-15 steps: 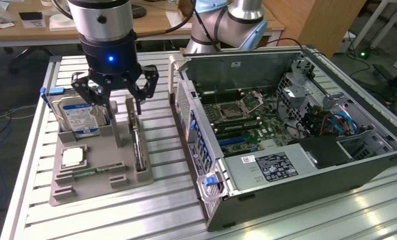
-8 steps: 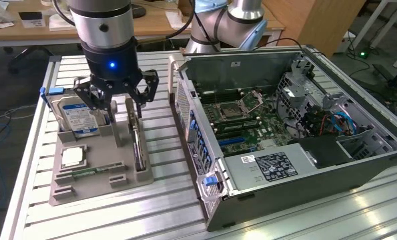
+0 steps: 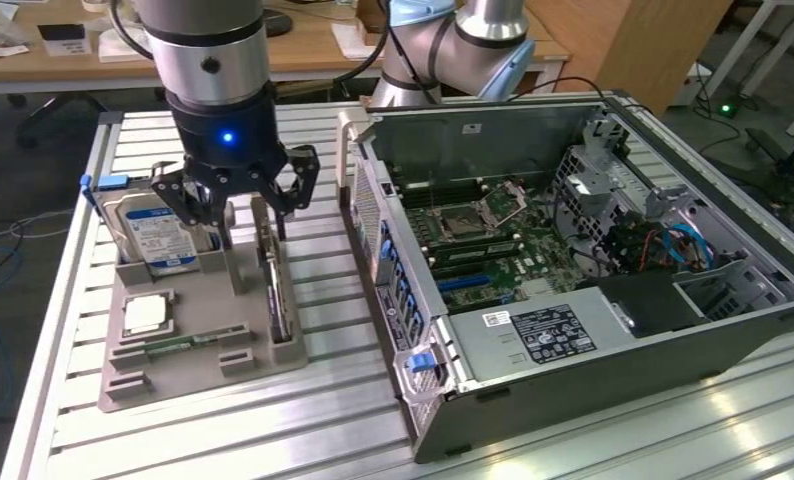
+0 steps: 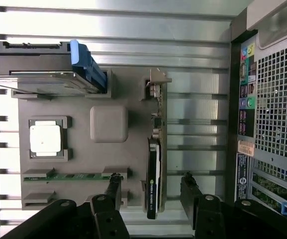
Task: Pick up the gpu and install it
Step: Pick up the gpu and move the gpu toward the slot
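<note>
on the exterior view's left, a gray tray [image 3: 184,378] lies on a metal table [image 3: 237,432] made of long strips. at the tray's left side a silver hard drive [image 3: 157,235] with a blue and white label stands up in a slot. in front of it a square chip [image 3: 146,315] lies flat in its own little box. a thin green memory stick [image 3: 184,345] stands on its long edge just beside the chip.

more to the right, the gripper [image 3: 244,208] hangs over the far part of the tray. it is wide open. in the wrist view its two black fingers [image 4: 114,190] stand apart, one on each side of the gpu [image 4: 154,174], with a gap on both sides. they are not touching it.

the gpu is in the tray, in the long slot along the tray's right side. it stands on its thin edge. nothing holds it.

on the exterior view's right sits a big computer case [image 3: 531,385], just beside the tray. its side is off, and the green board [image 3: 504,265] shows inside.
</note>
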`<state>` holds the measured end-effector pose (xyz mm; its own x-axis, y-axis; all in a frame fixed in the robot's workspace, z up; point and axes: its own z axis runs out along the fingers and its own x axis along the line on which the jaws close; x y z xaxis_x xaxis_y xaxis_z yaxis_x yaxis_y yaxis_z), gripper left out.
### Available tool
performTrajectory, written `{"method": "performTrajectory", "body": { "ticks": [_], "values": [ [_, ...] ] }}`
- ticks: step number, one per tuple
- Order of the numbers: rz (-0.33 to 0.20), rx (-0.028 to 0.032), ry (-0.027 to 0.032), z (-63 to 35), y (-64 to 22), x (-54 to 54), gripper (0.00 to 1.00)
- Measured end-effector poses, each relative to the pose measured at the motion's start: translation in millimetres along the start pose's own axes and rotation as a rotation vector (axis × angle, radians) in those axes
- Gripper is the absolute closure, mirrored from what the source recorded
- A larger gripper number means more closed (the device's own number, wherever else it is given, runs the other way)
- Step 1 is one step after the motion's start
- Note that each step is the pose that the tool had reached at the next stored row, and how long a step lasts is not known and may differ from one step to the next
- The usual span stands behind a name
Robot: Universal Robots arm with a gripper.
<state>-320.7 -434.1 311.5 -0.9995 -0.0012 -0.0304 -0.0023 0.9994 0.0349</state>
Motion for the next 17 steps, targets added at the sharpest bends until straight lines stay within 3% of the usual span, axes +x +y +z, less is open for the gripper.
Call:
{"method": "performTrajectory", "body": {
  "ticks": [2,3,11,14,17],
  "values": [
    [0.000,0.0018,0.0000,1.4,-0.2,-0.3,0.40],
    [0.000,0.0028,-0.0001,2.2,-0.2,-0.5,0.34],
    [0.000,0.0080,-0.0006,9.8,-0.5,-0.6,0.34],
    [-0.001,0.0158,-0.0009,14.6,-0.2,-0.5,0.34],
    [-0.001,0.0191,-0.0010,20.1,-0.1,-0.6,0.34]
  ]
}}
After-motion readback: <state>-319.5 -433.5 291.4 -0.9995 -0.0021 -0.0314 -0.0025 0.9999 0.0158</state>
